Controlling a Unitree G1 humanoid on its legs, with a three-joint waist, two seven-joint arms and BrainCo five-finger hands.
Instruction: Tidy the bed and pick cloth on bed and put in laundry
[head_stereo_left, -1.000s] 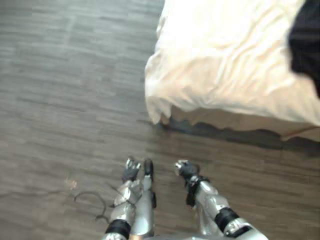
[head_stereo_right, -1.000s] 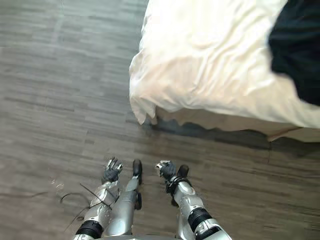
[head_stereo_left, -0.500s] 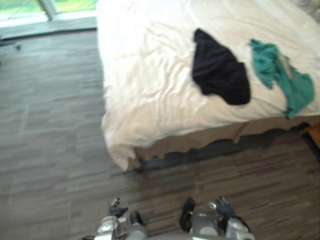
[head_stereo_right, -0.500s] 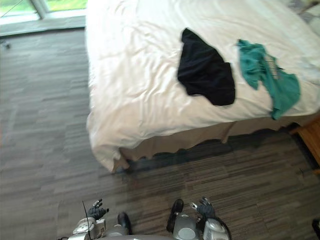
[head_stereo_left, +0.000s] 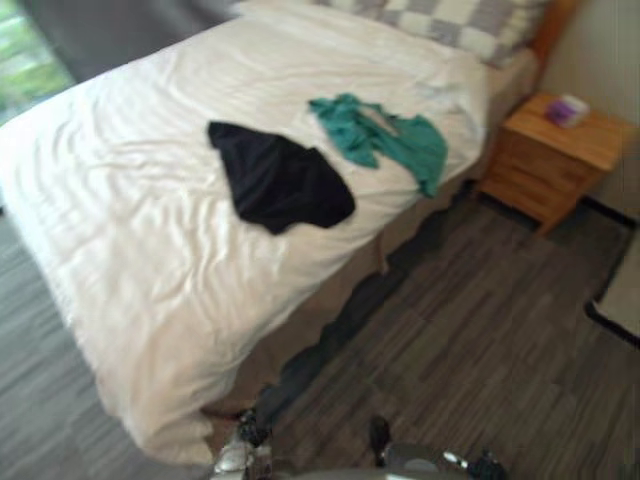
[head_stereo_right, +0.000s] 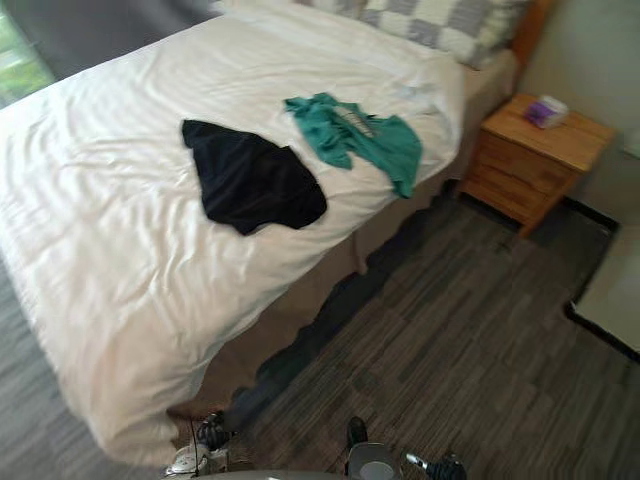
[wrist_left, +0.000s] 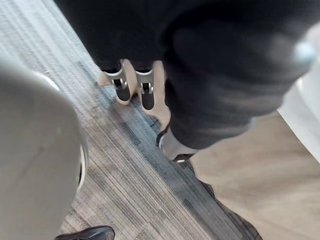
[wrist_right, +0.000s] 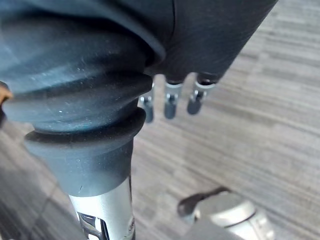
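I had the bed (head_stereo_right: 120, 260) running from lower left up to the far middle, with pillows (head_stereo_right: 440, 25) across its far end. Two cloths lay on top: the nearer cloth (head_stereo_right: 250, 180) about mid-bed, the farther cloth (head_stereo_right: 360, 135) just beside it on the right, closer to the pillows and reaching the bed's right edge. Right of the bed's head stood a nightstand (head_stereo_right: 530, 160) on the floor (head_stereo_right: 450, 330), a small box (head_stereo_right: 545, 110) on top. My left hand (head_stereo_right: 210, 435) and right hand (head_stereo_right: 445, 467) hung low before the bed's near side.

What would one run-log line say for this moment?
black cloth, green cloth: on bed | left hand: open, empty | right hand: open, empty
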